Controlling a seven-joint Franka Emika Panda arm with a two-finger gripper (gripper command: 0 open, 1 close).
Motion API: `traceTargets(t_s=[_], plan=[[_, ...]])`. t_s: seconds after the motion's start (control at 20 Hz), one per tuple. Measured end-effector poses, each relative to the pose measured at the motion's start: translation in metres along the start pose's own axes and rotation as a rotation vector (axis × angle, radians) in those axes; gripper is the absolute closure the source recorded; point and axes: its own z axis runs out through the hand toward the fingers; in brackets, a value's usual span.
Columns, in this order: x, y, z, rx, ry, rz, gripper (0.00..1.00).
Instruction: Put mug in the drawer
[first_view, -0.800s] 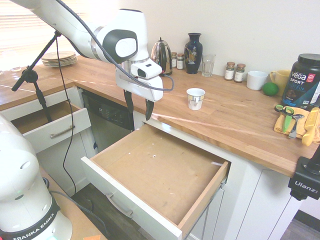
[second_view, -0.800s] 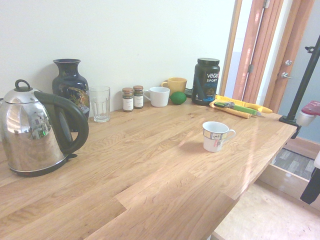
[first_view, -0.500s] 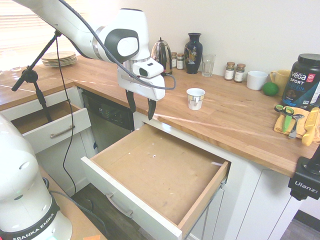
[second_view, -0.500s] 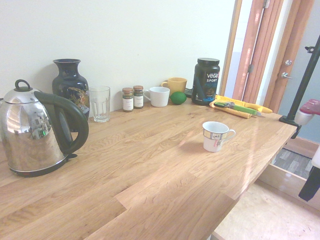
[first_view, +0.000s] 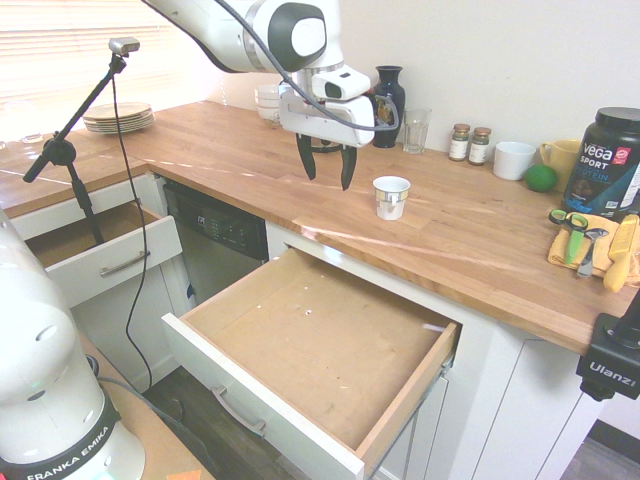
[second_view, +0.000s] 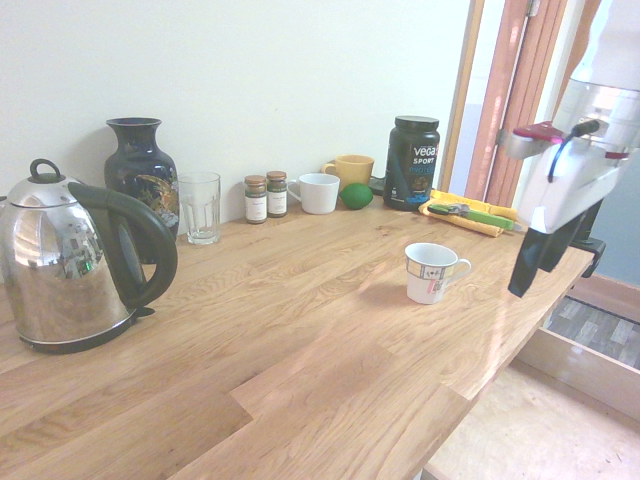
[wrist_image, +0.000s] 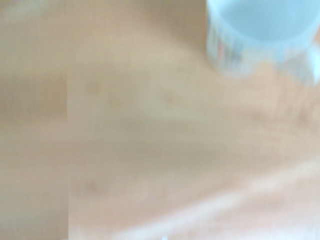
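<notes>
The mug (first_view: 391, 196) stands upright on the wooden tabletop (first_view: 470, 235), behind the pulled-out drawer (first_view: 310, 350), whose light-wood bottom is bare. The gripper (first_view: 327, 171) hangs above the tabletop just beside the mug, pointing down, its fingers (first_view: 347, 166) spread apart and empty

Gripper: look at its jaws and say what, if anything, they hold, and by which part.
Nothing is held. The gripper hangs over the counter with jaws open and empty, beside the mug, not touching it.
</notes>
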Motion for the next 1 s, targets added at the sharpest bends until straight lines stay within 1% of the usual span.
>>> traceTargets(t_s=[0.25, 0.65, 1.0], plan=[[0.036, -0.039, -0.006, 0.000, -0.003, 0.013, 0.00], [0.076, -0.070, 0.043, -0.021, -0.028, 0.046, 0.00], [0.083, -0.077, 0.072, -0.049, -0.054, 0.052, 0.00]])
